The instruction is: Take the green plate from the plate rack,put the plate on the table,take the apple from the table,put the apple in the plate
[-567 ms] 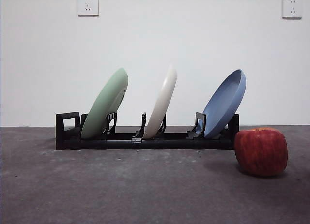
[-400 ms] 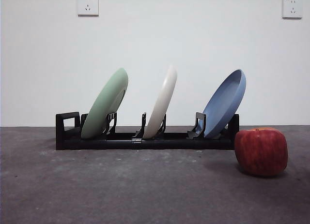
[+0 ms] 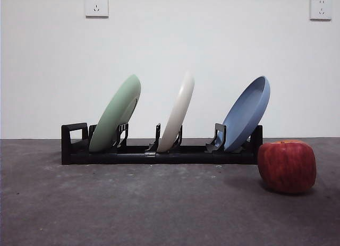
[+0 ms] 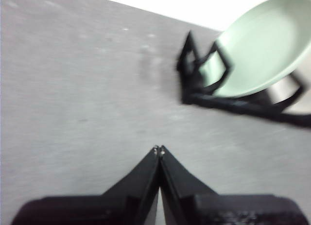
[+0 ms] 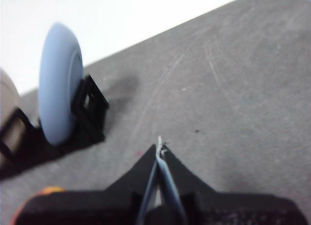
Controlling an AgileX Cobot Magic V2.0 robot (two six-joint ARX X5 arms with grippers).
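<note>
Leaning in the leftmost slot of the plate rack [image 3: 159,153], the green plate [image 3: 115,120] tilts to the right and has not yet been touched, so the whole task lies ahead. No arm shows in the front view. The left gripper [image 4: 159,149] hangs above bare table [image 3: 133,209] with its jaws pressed together, the green plate off ahead of it in the wrist view. From here the first risk is an approach with the jaws not spread: they would push the rim instead of straddling it, and the plate could slide or tip in its slot. A lift that follows a poor line could also catch the rack's upright dividers and drag the light rack along.

Next to the right stands the cream-white plate [image 3: 178,114], then the blue plate [image 3: 245,116], both leaning the same way; a wide swing while pulling the green one out could knock the cream one over onto the blue one.

Farthest right, the apple [image 3: 287,167] sits on the table just in front of the rack's right end. The right gripper [image 5: 159,146] hovers over open table near the blue plate, its jaws likewise closed and empty. The apple looks smooth and rounded, so an off-centre squeeze could send it rolling, and a plate set down too near it would leave little room.
</note>
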